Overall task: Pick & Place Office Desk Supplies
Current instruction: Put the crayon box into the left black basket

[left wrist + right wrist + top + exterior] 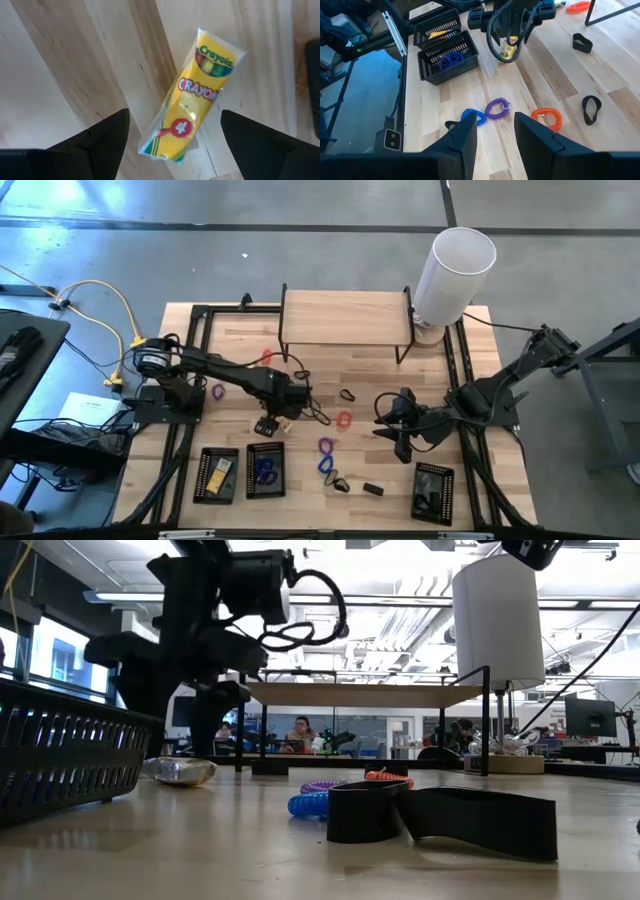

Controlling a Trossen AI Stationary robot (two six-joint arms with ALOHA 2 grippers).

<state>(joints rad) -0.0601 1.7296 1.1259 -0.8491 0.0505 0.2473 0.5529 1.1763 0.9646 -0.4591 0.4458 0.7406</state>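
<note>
Sorting is under way and well short of finished. In the lower left of the high view, two black mesh trays sit side by side: the left tray [217, 476] already holds a yellow packet, and the middle tray [265, 470] holds blue coil loops. A third tray [433, 492] sits at lower right; I cannot make out what is in it.

The left gripper [275, 418] hangs just left of centre, directly over a yellow crayon packet [192, 97] lying flat on the wooden table [350, 370]. In the left wrist view its two fingers stand wide apart on either side of the packet, with nothing between them; no grasp has been made. The packet appears to be the item in hand, and the left tray its likely destination.

The right gripper [495, 127] waits right of centre in the high view. Its fingers stand partly apart and empty, to the right of three loose coils: a blue coil [474, 117], a purple coil [497, 108] and an orange coil [547, 118].

Still loose on the table:
- a red coil [344, 420] near centre
- a purple loop [217, 392] at left
- an orange loop [266, 357] by the raised wooden shelf [345, 315]
- black bands [346, 395] at centre
- black pieces [373, 489] at lower centre

My judgement: most of the items remain to be placed.
</note>
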